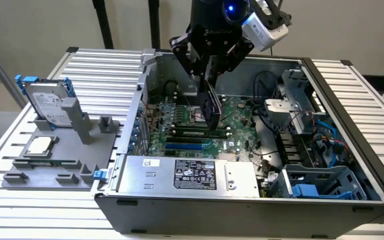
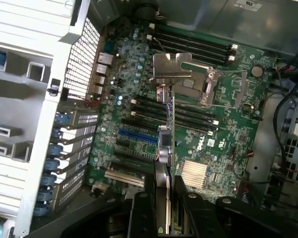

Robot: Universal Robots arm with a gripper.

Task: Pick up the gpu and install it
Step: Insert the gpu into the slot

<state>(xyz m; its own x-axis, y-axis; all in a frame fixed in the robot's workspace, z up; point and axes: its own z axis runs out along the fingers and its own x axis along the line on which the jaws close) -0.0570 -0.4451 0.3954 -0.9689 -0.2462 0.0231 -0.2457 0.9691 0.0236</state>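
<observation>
- Tool [image 1: 208, 77] clamped on the top edge of the gpu [image 1: 211, 109], card upright and edge-on inside the open case [image 1: 362, 140].
- Lower edge close over the motherboard [image 1: 237, 116], near the blue slot [image 2: 136, 135]; contact impossible to tell.
- Open room beside both faces, case walls well apart.

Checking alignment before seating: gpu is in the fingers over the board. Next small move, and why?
Probably a short sideways shift toward the blue slot before lowering. The gripper holds the gpu edge-down over the memory slots, apparently beside the blue slot rather than above it, so a straight descent would likely miss.
</observation>
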